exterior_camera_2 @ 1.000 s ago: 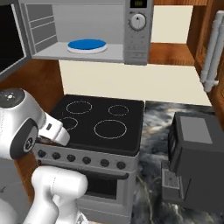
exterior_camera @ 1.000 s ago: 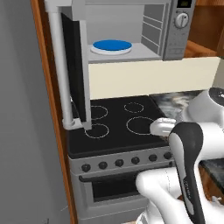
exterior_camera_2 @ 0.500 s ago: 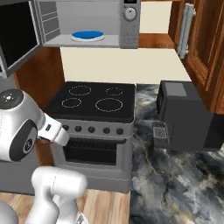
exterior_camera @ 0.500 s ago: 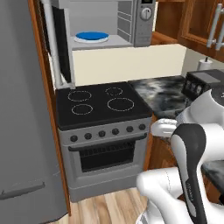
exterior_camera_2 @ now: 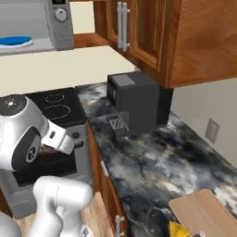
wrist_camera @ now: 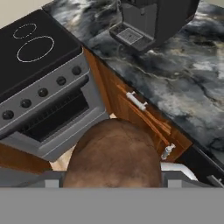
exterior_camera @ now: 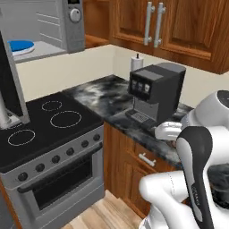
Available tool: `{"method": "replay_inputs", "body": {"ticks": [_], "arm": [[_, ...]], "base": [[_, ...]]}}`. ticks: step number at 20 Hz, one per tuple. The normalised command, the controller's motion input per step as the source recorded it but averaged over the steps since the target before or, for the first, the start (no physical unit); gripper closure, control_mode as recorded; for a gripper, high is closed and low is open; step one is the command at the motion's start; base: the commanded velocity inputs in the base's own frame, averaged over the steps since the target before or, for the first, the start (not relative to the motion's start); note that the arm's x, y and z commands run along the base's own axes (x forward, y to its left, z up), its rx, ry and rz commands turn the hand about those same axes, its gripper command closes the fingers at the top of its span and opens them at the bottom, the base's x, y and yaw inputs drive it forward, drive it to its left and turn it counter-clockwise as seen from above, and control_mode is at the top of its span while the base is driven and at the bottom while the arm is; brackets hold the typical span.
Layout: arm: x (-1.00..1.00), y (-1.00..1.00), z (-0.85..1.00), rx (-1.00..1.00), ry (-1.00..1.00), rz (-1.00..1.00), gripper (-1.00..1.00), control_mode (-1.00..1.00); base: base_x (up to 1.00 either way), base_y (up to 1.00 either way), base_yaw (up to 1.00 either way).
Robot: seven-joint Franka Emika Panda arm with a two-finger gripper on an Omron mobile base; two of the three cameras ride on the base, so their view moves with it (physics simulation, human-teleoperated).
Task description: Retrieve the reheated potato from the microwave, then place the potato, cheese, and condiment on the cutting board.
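The potato (wrist_camera: 114, 154) is out of the microwave (exterior_camera: 53, 24), clamped in the gripper. The cutting board (exterior_camera_2: 208, 214) at the bench's near edge carries nothing yet; the cheese (exterior_camera_2: 178, 229) waits beside it.

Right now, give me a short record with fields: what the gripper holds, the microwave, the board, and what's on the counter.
held: round brown rough-skinned potato, sitting between the gripper's fingers
microwave: silver-grey microwave open, blue plate inside
board: light-brown wooden cutting board on the dark marbled counter
cheese: yellow wedge at the board's near corner
counter: black coffee machine
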Motion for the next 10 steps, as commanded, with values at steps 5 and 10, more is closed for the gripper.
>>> {"method": "replay_inputs", "body": {"ticks": [5,10], "arm": [[0.00,0.00,0.00,0.00,0.00,0.00,1.00,1.00],[0.00,0.00,0.00,0.00,0.00,0.00,1.00,1.00]], "base": [[-0.15,0.00,-0.83],[-0.29,0.00,-0.79]]}}
